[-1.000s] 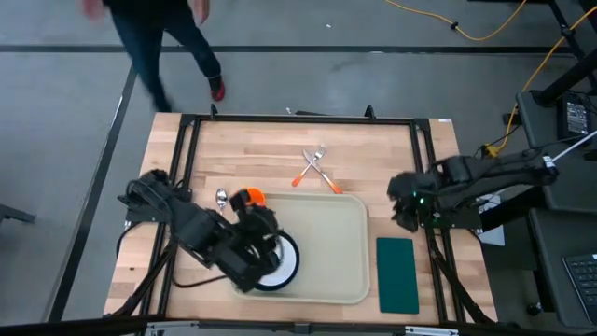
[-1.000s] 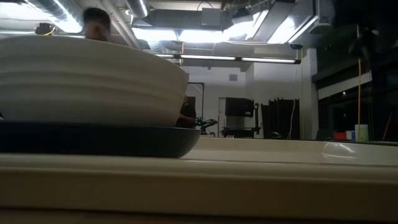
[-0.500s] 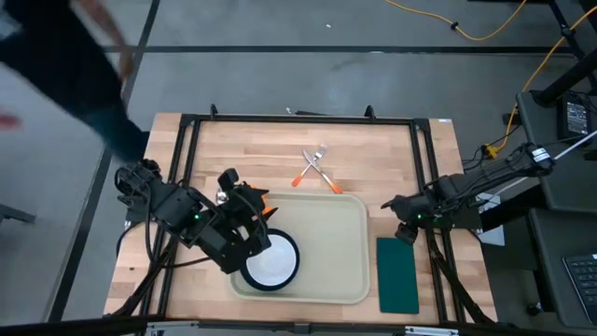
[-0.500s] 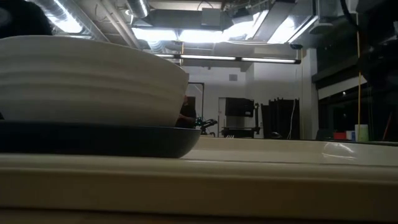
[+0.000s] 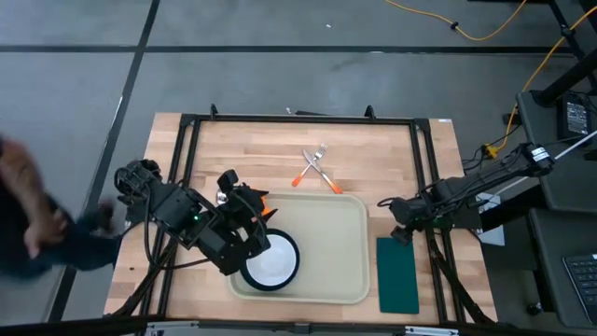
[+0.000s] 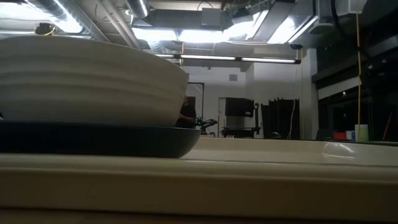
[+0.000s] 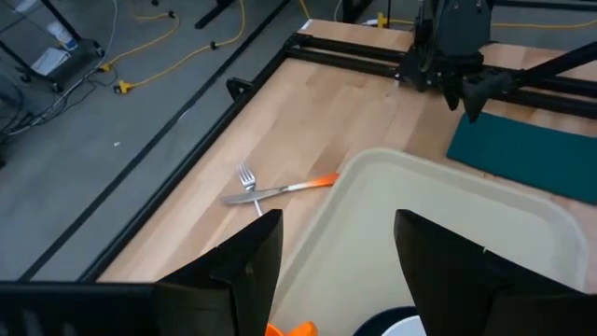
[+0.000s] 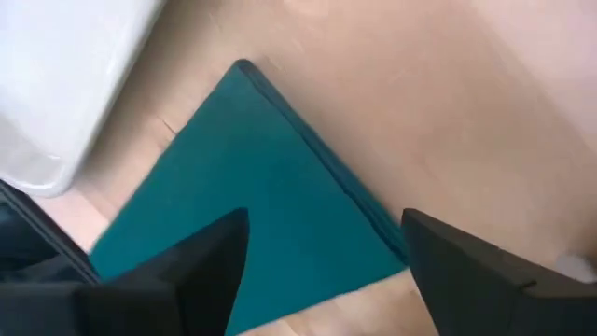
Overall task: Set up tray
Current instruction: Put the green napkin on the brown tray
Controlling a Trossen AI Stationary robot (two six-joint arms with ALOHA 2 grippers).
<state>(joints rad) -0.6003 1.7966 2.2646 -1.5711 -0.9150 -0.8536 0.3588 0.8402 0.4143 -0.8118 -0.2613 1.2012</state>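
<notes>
The left pincer (image 5: 250, 245) hangs over the left end of the tray (image 5: 336, 250), its fingers (image 7: 244, 254) spread apart with nothing between them, just beside the white bowl (image 5: 271, 266) that sits on a dark plate (image 6: 124, 140) inside the tray. An orange cup sits right beside this arm at the tray's upper left corner. The right pincer (image 5: 399, 224) hovers low above the far end of the dark green napkin (image 5: 397, 273), its fingers (image 8: 201, 266) also spread wide and empty, with the napkin's corner showing between them. The tray rests on the wooden table (image 5: 270, 159) toward its near edge, between the two arms, and the napkin lies on the table just beside the tray's right rim. Beyond the tray, a fork (image 5: 315, 161) and another orange-handled piece (image 5: 326, 177) lie crossed on the bare wood. A blurred person (image 5: 28, 219) shows at the left edge, off the table.
</notes>
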